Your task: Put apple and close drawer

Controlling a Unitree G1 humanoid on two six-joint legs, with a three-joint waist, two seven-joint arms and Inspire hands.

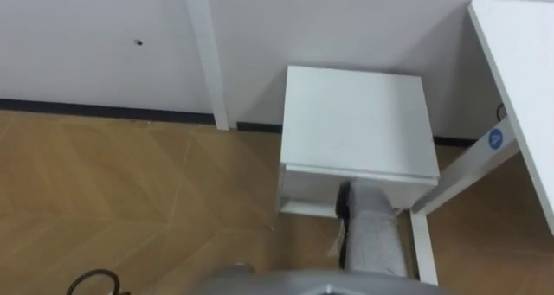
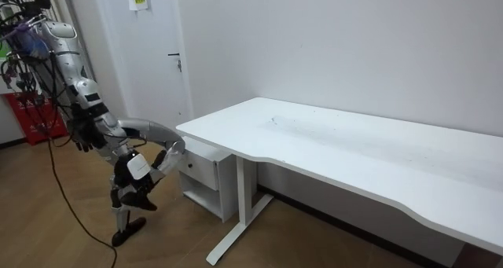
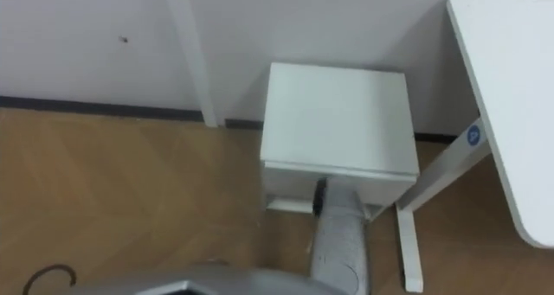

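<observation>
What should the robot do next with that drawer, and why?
Probably push the drawer shut. It sticks out a little from under the cabinet top, and the right arm reaches to its front. Whether the apple lies inside is hidden.

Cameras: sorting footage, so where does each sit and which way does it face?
Left eye view: on the head, looking down at the white cabinet; one arm reaches its front.
Right eye view: beside it, sharing the same cabinet and arm.
Room view: across the room, facing the desk and wall; part of the bent-over robot shows.
</observation>
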